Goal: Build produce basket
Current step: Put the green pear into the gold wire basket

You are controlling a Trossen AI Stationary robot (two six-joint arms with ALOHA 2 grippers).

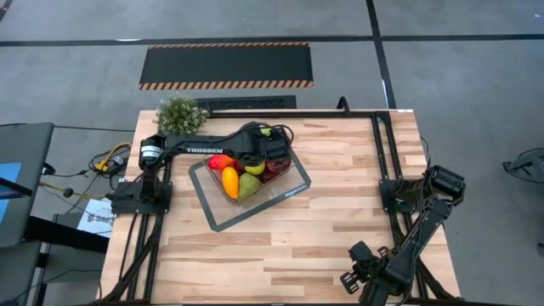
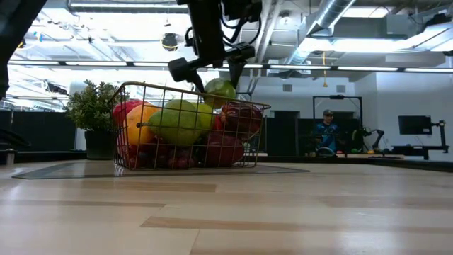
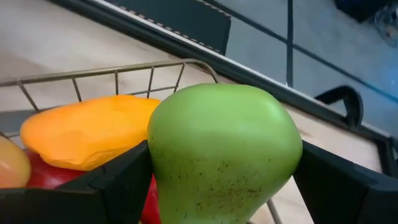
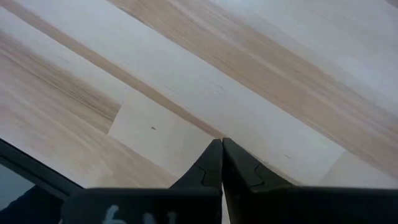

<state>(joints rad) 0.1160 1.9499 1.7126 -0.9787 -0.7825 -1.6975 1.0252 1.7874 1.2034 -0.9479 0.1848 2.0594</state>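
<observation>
nearest, filling the left wrist view, is a smooth green plastic pear [image 3: 224, 155] clamped between the left gripper's [image 3: 221, 177] two dark fingers [image 3: 121, 180]. it hangs just above the far rim of the rectangular gold wire-mesh basket [image 1: 293, 174], which sits on its flat grey tray near the far left part of the pale wooden table [image 1: 340, 229]. beneath the pear lie an orange piece [image 3: 87, 134] and a red one, and the basket is heaped with yellow, green and dark red produce [image 1: 240, 177].

the left arm stretches from its base at the table's left edge across to the basket's far side, wrist bent down over the rim. a bushy green potted plant [image 1: 180, 113] stands at the far left corner, close behind the arm.

the near half and right side of the table lie bare and open. the right gripper [image 4: 222, 163] is pressed closed, folded low over the near right corner.
</observation>
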